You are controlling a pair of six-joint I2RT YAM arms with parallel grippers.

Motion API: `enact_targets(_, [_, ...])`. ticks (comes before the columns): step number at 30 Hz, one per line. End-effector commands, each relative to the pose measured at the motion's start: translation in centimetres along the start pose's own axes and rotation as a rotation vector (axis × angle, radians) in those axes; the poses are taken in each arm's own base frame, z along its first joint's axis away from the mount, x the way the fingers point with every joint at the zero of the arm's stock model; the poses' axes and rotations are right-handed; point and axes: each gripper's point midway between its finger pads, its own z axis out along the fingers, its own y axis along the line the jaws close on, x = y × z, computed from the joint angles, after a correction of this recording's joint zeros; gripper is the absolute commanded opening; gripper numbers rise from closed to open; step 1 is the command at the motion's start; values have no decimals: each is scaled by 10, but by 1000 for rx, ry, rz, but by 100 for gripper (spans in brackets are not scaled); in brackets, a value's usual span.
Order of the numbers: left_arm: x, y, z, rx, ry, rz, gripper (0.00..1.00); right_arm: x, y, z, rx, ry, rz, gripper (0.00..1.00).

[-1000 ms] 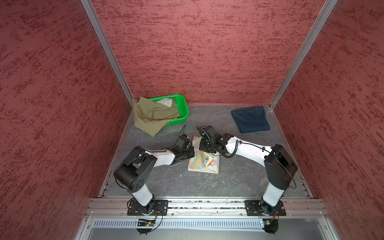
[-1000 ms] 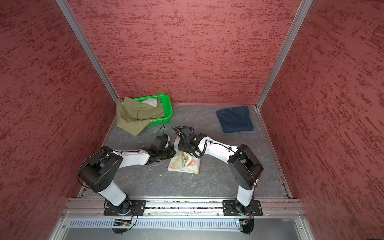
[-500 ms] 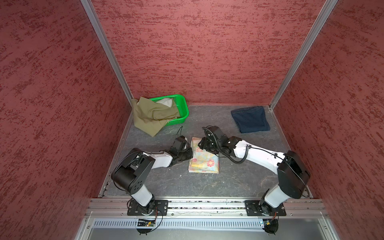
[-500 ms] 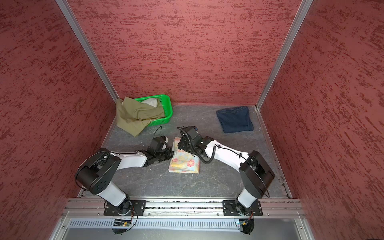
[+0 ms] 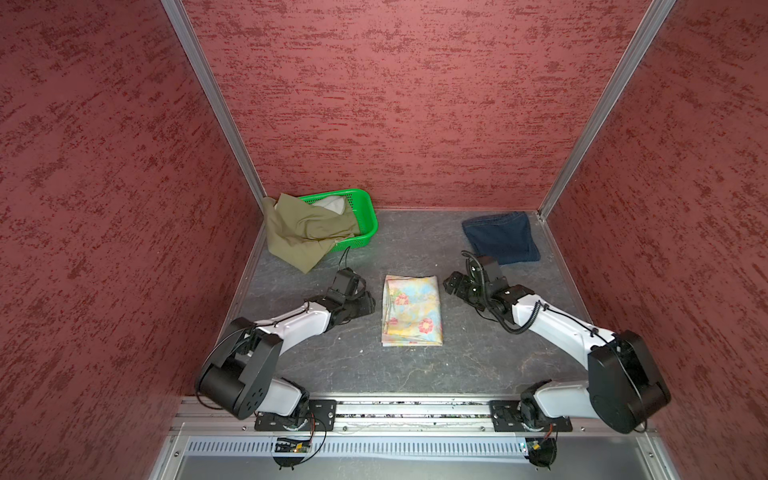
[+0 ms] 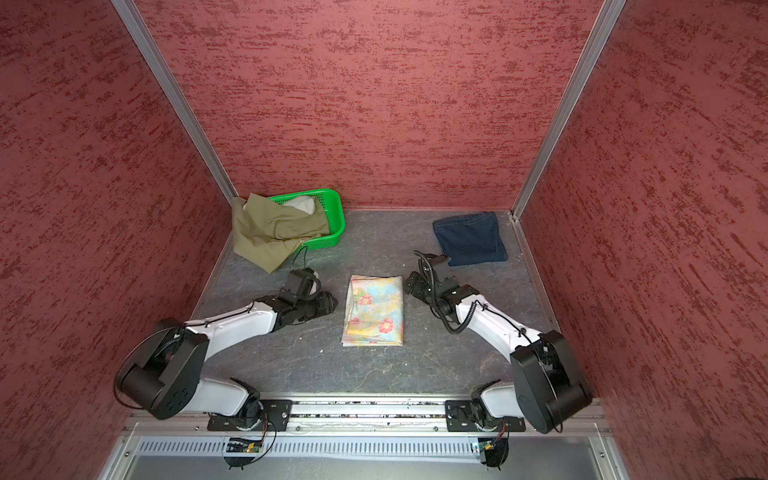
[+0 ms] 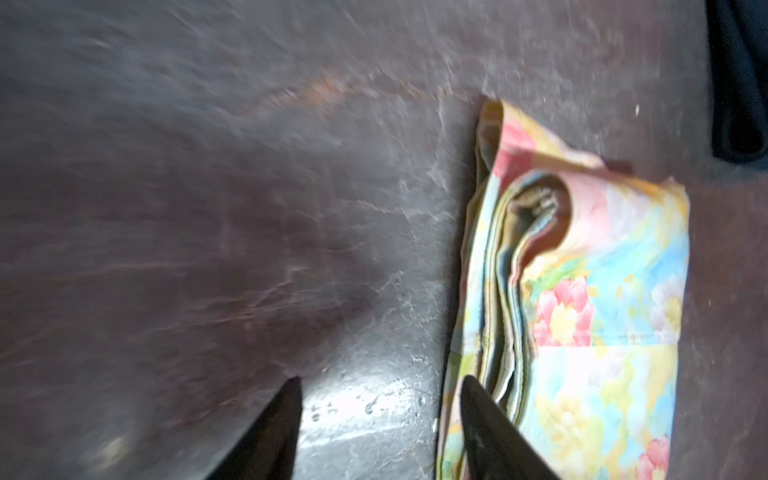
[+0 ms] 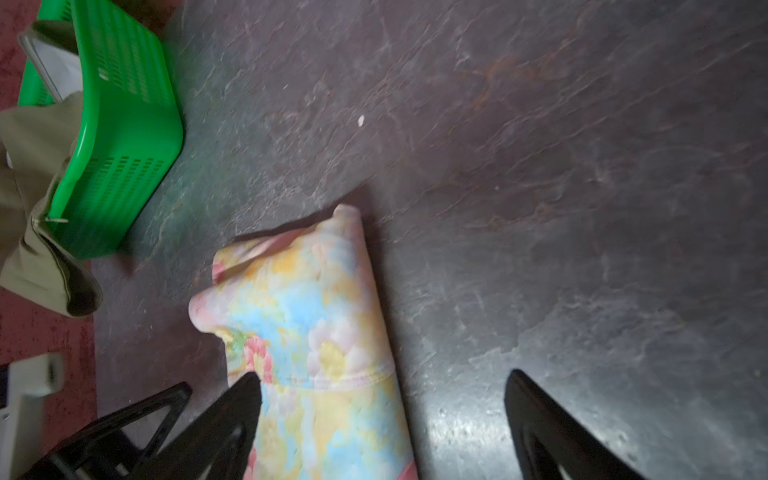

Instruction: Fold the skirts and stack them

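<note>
While both pincers stand spread with nothing in them, the pale pastel floral cloth skirt [image 5: 411, 309] lies folded into a tidy rectangle near the middle of the dark grey slate-patterned tabletop [image 5: 415, 365], between the two arms.

The left gripper [image 5: 371, 302] sits low, just beside the skirt's left edge. In the left wrist view its black fingers [image 7: 478, 407] are parted over bare table, and one tip reaches the skirt's layered edge. Whether it touches the cloth cannot be told.

The right gripper [image 5: 449, 286] is near the skirt's far right corner. In the right wrist view its jaws gape wide, and the floral cloth [image 8: 316, 332] lies beneath them, ungripped.

A dark blue denim skirt [image 5: 500, 237] rests folded by the far right corner of the table, well apart from the floral one.

At the far left corner, a plain olive-green skirt [image 5: 303, 232] hangs unfolded over the rim of a green perforated plastic basket [image 5: 368, 208] and spills onto the table. Some white cloth [image 5: 330, 203] shows inside the basket.
</note>
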Motion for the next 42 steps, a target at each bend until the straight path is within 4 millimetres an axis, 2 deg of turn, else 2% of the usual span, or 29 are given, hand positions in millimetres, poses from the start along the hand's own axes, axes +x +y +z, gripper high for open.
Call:
enact_targets(1, [-12, 2, -22, -76, -26, 62, 68, -10, 17, 9, -117, -32, -130, 98])
enact_targets(4, [-13, -25, -29, -46, -48, 148, 68, -2, 15, 27, -157, 13, -157, 98])
enact_targets(6, [-4, -45, -25, -28, -26, 209, 68, 3, 15, 38, -180, 39, -167, 98])
enact_targets(10, [17, -58, -7, -81, 38, 287, 67, 6, 9, 52, -191, 49, -175, 96])
enact_targets(14, [33, -49, 16, -179, 98, 318, 65, 9, 7, 60, -199, 68, -180, 93])
enact_targets(19, [37, -30, 39, -272, 138, 316, 57, 21, -1, 69, -202, 105, -178, 92])
enact_targets(23, [42, -27, 59, -255, 182, 303, 34, 35, -10, 78, -192, 154, -172, 90])
enact_targets(26, [46, -23, 68, -236, 221, 287, 4, 40, -15, 84, -182, 178, -168, 88])
enact_targets(27, [47, -22, 70, -230, 223, 286, 0, 42, -15, 86, -188, 185, -167, 87])
enact_targets(33, [44, -22, 73, -175, 239, 290, 0, 50, -8, 99, -273, 204, -137, 83])
enact_targets(39, [41, -24, 73, -135, 247, 302, 0, 47, -1, 118, -335, 197, -109, 81])
enact_targets(42, [43, -23, 73, -117, 251, 292, 0, 47, 5, 124, -386, 193, -80, 77])
